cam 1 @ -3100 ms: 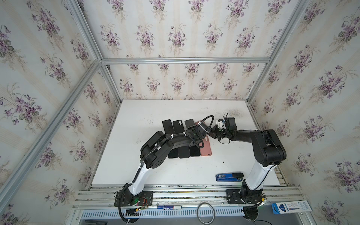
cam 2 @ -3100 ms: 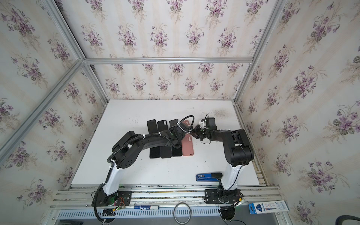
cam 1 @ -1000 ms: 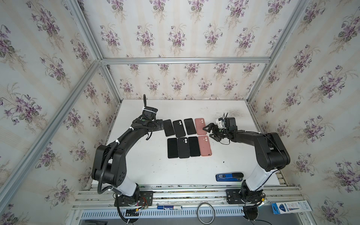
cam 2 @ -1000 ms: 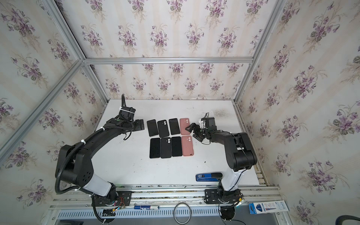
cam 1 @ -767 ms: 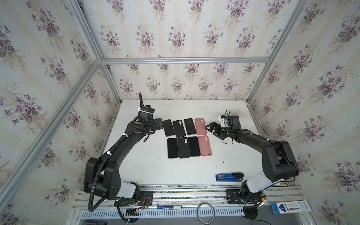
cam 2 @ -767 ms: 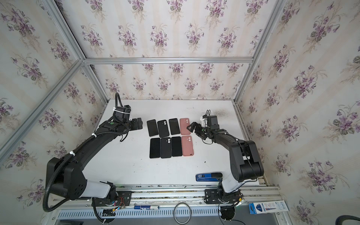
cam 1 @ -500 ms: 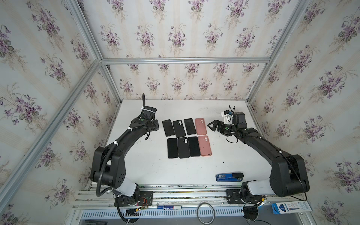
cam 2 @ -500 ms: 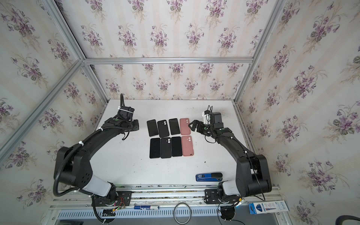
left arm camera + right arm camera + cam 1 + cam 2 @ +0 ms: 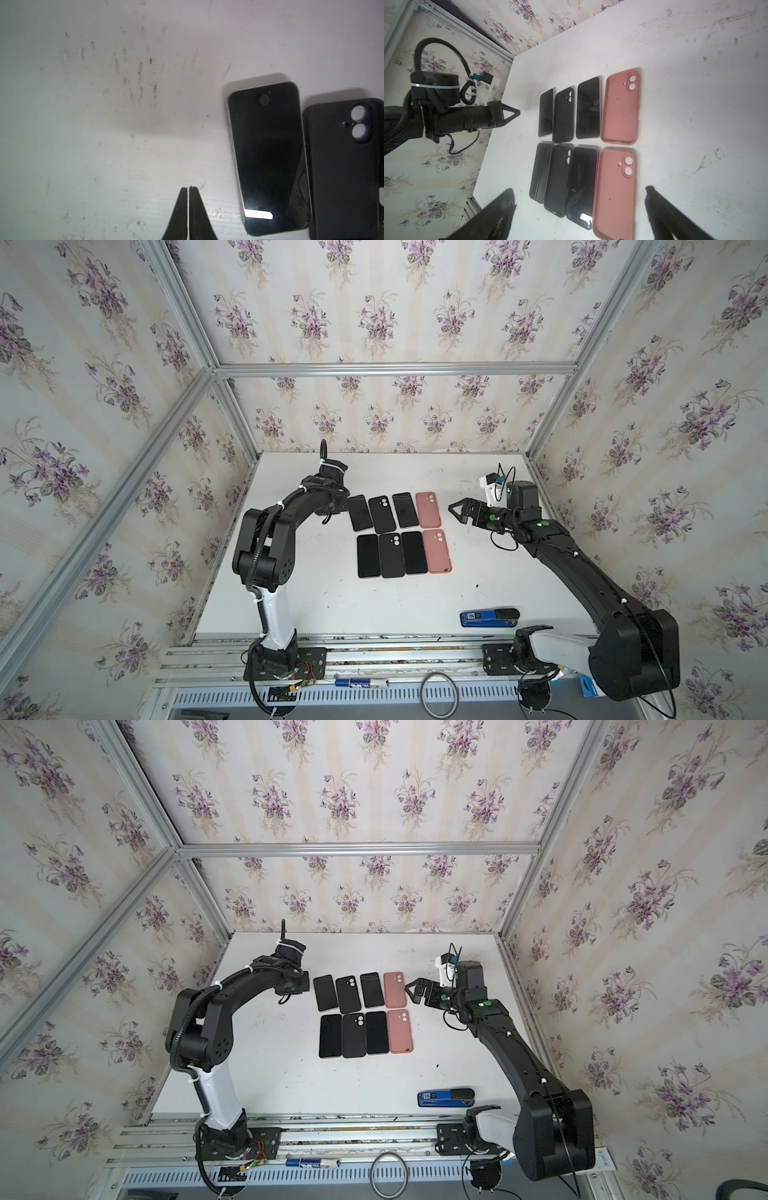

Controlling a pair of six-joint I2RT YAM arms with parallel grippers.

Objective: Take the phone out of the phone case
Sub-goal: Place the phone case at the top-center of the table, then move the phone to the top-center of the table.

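Nearest the front edge of the counter (image 9: 332,601), a blue and black tool (image 9: 489,617) is laid flat, well apart from the rest.

Further in, four things are set side by side: the near left phone (image 9: 368,556), the near black case (image 9: 391,555), the near right phone (image 9: 414,552) and the near pink case (image 9: 437,551); both cases are seen empty, the counter showing through their lens holes.

Behind them a second row is laid alike: the far left phone (image 9: 359,512), out of any case, the far black case (image 9: 382,514), the far right phone (image 9: 405,510) and the far pink case (image 9: 428,509).

The left end effector (image 9: 188,188) is held over bare counter just beside the far left phone, its fingers pressed together on nothing; the right end effector (image 9: 455,510) is held near the far pink case, its fingers spread wide and empty.
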